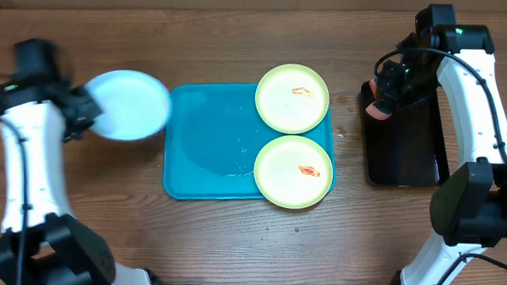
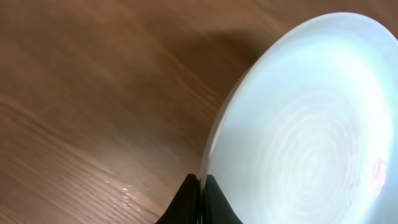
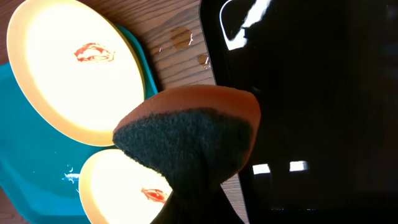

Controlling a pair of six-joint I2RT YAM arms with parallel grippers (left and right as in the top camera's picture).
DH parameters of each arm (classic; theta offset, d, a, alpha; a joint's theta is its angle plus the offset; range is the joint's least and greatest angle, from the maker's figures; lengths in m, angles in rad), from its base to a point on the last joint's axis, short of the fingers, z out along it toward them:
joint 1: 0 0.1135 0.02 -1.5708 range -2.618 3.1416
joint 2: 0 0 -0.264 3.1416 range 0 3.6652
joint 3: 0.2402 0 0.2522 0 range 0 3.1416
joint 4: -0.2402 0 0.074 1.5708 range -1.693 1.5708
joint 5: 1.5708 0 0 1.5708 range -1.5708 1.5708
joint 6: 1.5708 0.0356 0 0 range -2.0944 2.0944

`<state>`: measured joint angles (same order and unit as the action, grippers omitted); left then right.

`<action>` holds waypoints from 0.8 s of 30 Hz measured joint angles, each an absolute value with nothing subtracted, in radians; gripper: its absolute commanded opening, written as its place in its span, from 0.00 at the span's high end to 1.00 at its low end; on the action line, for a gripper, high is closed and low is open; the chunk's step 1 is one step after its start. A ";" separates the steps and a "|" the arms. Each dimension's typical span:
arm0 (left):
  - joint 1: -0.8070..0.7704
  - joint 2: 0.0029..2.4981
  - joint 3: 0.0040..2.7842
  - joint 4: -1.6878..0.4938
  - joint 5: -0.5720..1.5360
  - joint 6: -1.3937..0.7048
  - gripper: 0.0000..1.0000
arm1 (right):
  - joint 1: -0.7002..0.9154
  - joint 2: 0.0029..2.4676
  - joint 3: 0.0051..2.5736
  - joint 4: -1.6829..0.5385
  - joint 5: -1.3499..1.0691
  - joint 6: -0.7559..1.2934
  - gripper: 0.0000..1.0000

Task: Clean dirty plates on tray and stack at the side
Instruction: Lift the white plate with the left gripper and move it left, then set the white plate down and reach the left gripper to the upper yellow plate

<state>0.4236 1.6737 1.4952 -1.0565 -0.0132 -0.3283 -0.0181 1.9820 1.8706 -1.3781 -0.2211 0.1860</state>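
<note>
Now | left hand [image 2: 200, 182] grips plate [image 2: 311, 124] | right hand [image 1: 389, 88] seemingly grips sponge [image 3: 193, 130] over black tray [image 3: 323, 93]

The turquoise tray [image 1: 207, 141] bears two smeared yellow-green plates [image 1: 292, 97] [image 1: 293, 171] at right, pale blue plate [image 1: 130, 104] outside left.

Brown wood-grain table [image 1: 233, 243] fills all views; even lighting, small glints on surface.
</note>
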 measured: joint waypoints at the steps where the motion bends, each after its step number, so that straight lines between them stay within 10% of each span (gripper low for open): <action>1: 0.462 1.691 1.495 -1.055 0.002 -0.325 0.95 | -0.018 1.982 1.871 -1.379 -0.221 0.186 0.96; 18: 0.576 1.997 1.495 -0.957 0.041 -0.310 0.95 | -0.018 1.982 1.871 -1.380 -0.221 0.186 0.96; 24: 0.574 1.998 1.495 -0.952 0.000 -0.247 0.66 | -0.018 1.982 1.871 -1.377 -0.221 0.186 0.96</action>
